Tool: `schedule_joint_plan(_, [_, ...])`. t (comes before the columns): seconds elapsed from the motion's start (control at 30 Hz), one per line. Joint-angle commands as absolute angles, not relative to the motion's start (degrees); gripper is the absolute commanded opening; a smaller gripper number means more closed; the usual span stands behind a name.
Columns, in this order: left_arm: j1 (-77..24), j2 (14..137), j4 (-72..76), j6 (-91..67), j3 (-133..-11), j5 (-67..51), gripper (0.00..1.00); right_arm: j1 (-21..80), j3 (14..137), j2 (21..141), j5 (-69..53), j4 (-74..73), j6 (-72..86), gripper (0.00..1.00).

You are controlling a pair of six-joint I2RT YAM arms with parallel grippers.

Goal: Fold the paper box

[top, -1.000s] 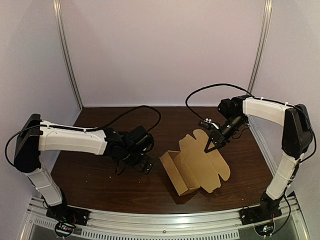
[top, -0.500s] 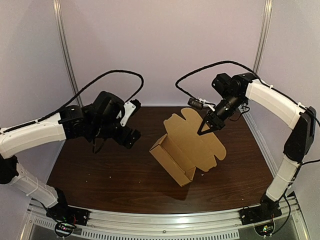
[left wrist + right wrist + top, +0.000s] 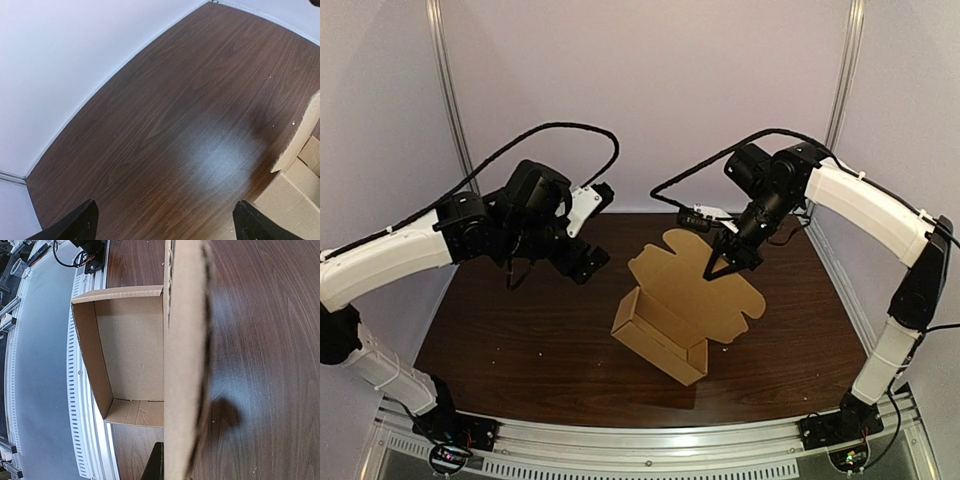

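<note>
Pinching the paper box by its raised lid flap: right claw clamped on it. Box mid-table, tray toward near edge. Left claw spread wide, empty, well left of box.

Overhead and wrist views share box

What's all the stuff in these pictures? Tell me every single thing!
paper box: one, brown, middle of the table, open tray with its lid flap lifted.
table: one, dark brown wood, under the box.
walls: pale lilac, around the table.
metal rail: one, silver, near edge.
cables: black, looping above the arms.
left gripper: one, black, open, holding nothing, left of the box.
right gripper: one, black, shut on the lid flap.
</note>
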State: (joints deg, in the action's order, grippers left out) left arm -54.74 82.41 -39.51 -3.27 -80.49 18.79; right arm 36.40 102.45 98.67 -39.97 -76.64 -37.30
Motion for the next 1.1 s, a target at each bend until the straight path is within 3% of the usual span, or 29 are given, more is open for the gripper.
schedule_joint_plan(0.0, [-54.49,74.29,-24.22,-0.59,-74.07,20.06,0.97,36.75,103.80,96.85,-39.51,-92.00,-38.89,0.00])
schedule_joint_plan(0.1, [-51.73,79.66,-32.07,-3.56,-78.87,21.92,0.97,36.75,104.31,96.95,-41.99,-93.02,-39.02,0.00])
schedule_joint_plan(0.17, [-49.85,82.54,-38.36,-3.44,-82.91,13.92,0.97,36.74,103.72,97.18,-43.63,-93.11,-39.02,0.00])
schedule_joint_plan(0.3, [-48.21,77.29,-26.01,1.01,-76.37,-7.74,0.98,36.62,101.87,98.24,-47.42,-93.39,-39.56,0.00])
schedule_joint_plan(0.37, [-47.60,78.82,-29.70,2.48,-79.53,-16.82,0.97,36.52,101.62,98.92,-48.57,-93.49,-39.53,0.00])
schedule_joint_plan(0.53, [-47.64,87.19,-39.69,3.64,-88.90,-26.92,0.86,36.15,102.34,99.85,-49.71,-92.84,-39.03,0.00])
schedule_joint_plan(0.87, [-47.67,92.01,-42.50,3.31,-92.10,-29.20,0.47,34.15,101.47,100.05,-52.13,-90.99,-36.92,0.00])
schedule_joint_plan(0.97, [-47.66,93.22,-43.25,2.64,-93.35,-28.61,0.25,33.23,101.51,99.94,-52.43,-90.21,-35.59,0.00])
schedule_joint_plan(1.07, [-47.77,94.17,-43.24,1.41,-94.46,-25.80,0.14,32.59,101.66,100.50,-53.32,-89.65,-34.23,0.00])
